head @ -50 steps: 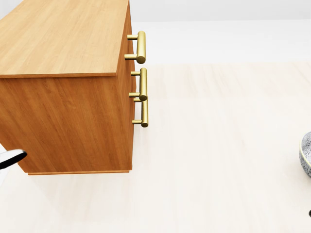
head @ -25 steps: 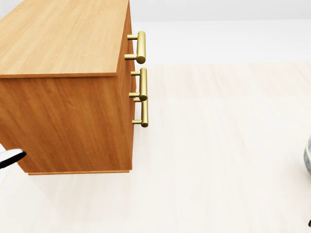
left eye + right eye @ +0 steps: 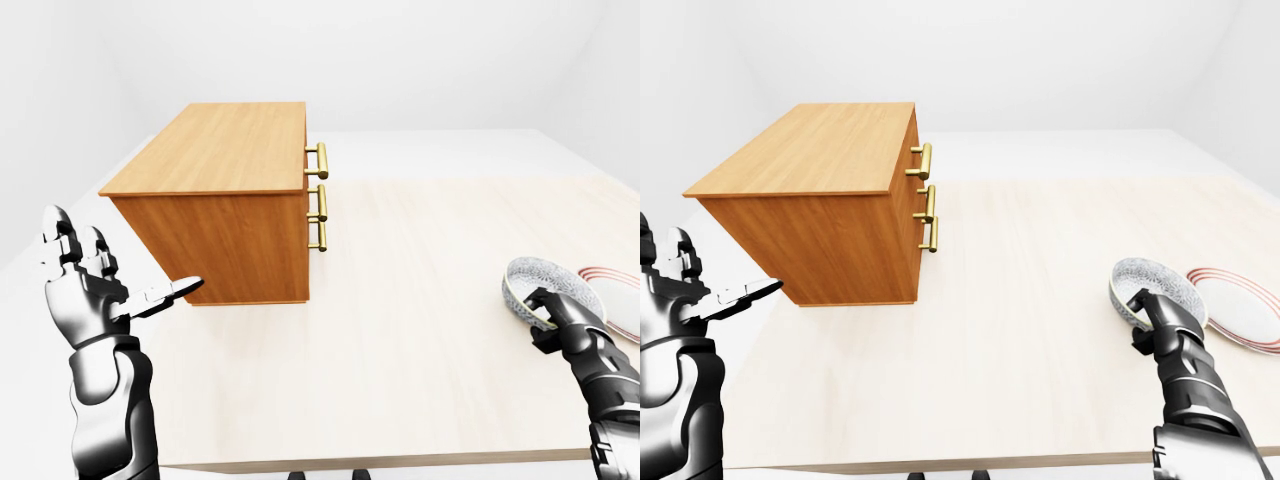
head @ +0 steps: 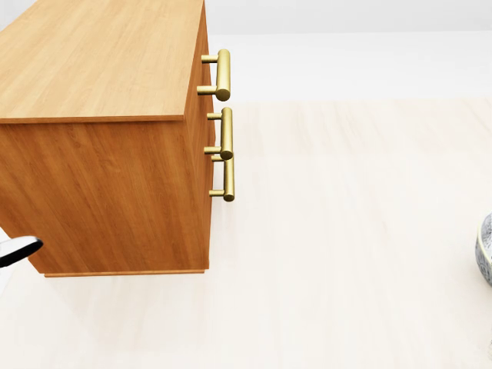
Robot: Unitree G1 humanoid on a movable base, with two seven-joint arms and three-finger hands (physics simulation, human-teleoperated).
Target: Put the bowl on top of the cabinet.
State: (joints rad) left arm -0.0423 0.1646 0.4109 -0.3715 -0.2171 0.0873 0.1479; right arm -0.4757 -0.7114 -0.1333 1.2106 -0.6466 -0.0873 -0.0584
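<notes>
**Bowl gripped at right, cabinet at left**

The bowl (image 3: 1162,280) is seen at the right of the right-eye view, just beside a red-rimmed plate (image 3: 1240,305) and well apart from the cabinet (image 3: 230,165). Its near rim is gripped by the right hand (image 3: 1154,322), fingers closed round it. Whether it is lifted off the table (image 3: 420,330) cannot be told. The left hand (image 3: 88,290) is raised at lower left, fingers spread wide, empty.
</notes>
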